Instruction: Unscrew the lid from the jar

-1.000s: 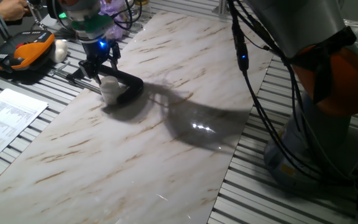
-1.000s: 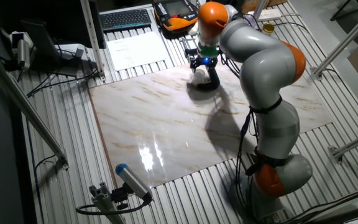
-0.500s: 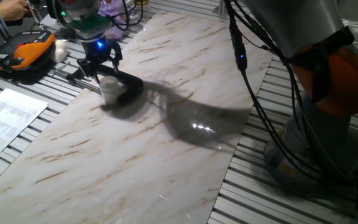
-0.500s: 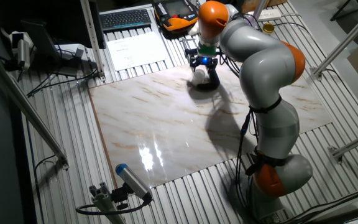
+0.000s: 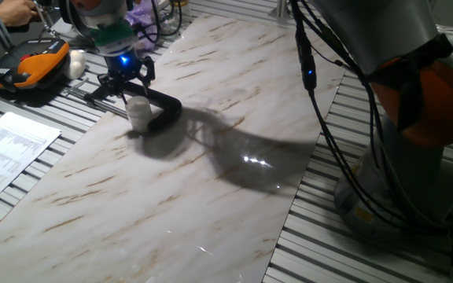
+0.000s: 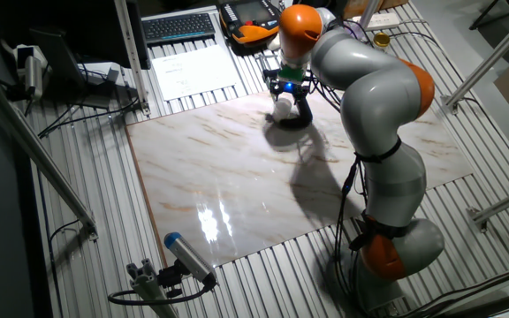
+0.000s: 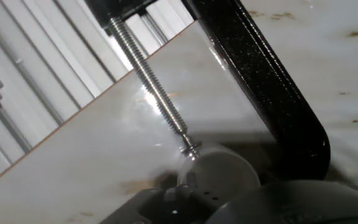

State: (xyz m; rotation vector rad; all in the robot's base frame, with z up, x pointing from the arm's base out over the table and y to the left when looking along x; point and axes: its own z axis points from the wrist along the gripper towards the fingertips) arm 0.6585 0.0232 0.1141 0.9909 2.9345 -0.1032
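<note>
A big marble slab (image 5: 211, 157) with brown streaks is laid over a table of grey metal slats (image 5: 368, 244). A bright patch of light and the dark shadow of the arm are seen on the shiny stone. The jar (image 5: 138, 112) is stood near the middle of one long side of the slab, close to the edge. It is held in place by a black clamp (image 5: 162, 110), which curves around it. In the hand view, the clamp's silver screw (image 7: 154, 87) is pressed against the side of the jar (image 7: 219, 171). The lid cannot be told apart from the jar in these pictures.

The gripper (image 5: 124, 79) is hung just above the jar, with a blue light lit on it. Its black fingers (image 5: 144, 72) are pointed down on either side of the jar's top. The jaws are spread well apart, and it cannot be told if they are being closed or are closed on anything.

Beside the slab, a sheet of printed paper (image 5: 10, 153) is laid on the slats. An orange and black control box (image 5: 26, 67) is rested farther back, with a white round lump (image 5: 77, 63) next to it. A person's hand (image 5: 10, 12) is seen at the far corner. In the other fixed view, a keyboard (image 6: 179, 26) is placed behind the paper (image 6: 193, 71), and metal poles (image 6: 34, 150) are stood around the table.
</note>
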